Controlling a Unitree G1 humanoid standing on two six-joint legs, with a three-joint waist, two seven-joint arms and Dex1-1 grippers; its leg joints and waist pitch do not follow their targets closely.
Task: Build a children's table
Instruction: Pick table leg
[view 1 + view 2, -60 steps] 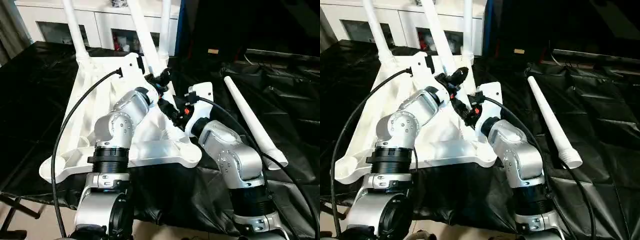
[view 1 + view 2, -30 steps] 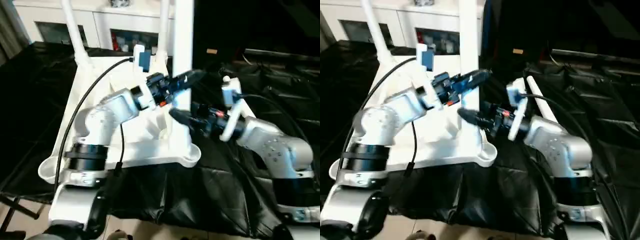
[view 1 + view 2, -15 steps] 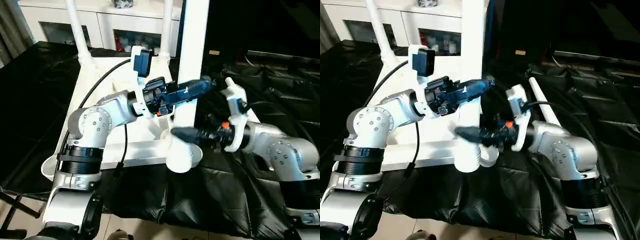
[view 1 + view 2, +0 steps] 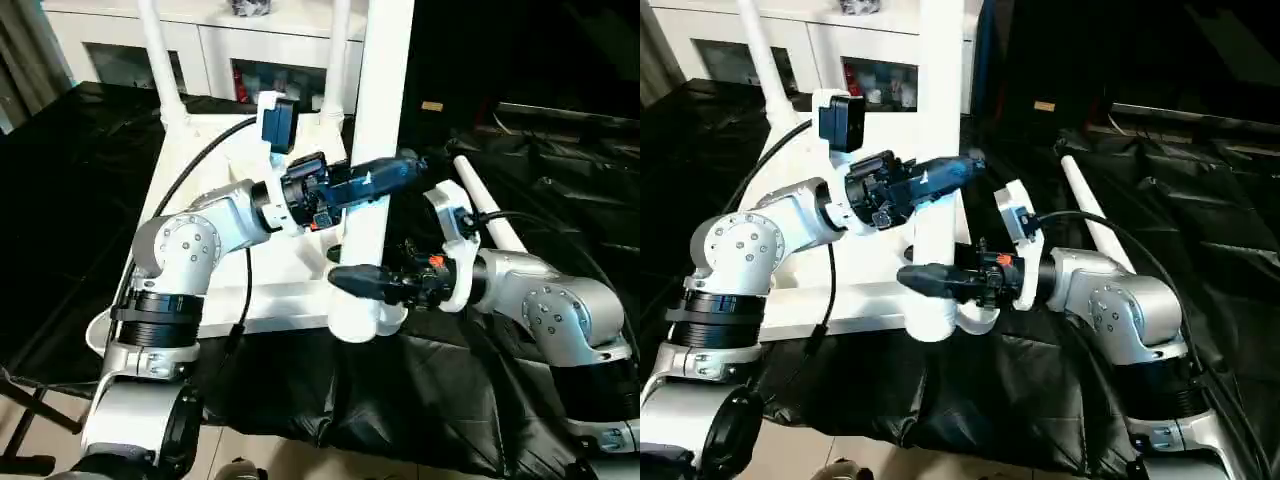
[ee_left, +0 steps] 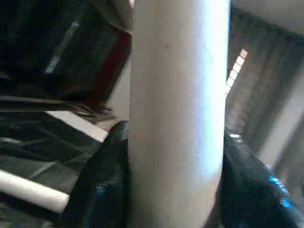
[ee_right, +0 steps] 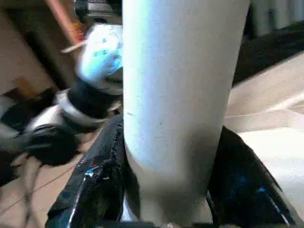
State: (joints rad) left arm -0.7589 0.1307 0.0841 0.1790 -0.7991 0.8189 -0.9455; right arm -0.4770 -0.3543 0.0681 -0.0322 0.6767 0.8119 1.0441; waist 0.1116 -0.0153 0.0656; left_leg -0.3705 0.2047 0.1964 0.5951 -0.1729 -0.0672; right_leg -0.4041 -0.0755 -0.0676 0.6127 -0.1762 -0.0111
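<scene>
Left pincer [image 4: 385,180] and right pincer [image 4: 352,278] each clamped on one upright white leg [image 4: 378,120], its base at the tabletop [image 4: 200,160] corner socket [image 4: 362,318]

We see a smooth white plastic leg [image 4: 375,150] with a faint sheen. The tabletop [image 4: 215,160] is the same white plastic, matt. Glossy, crinkled black sheeting [image 4: 560,170] lies under it. Our forearms [image 4: 185,250] look like brushed silver metal, the fingers [image 4: 355,279] shiny black.
</scene>
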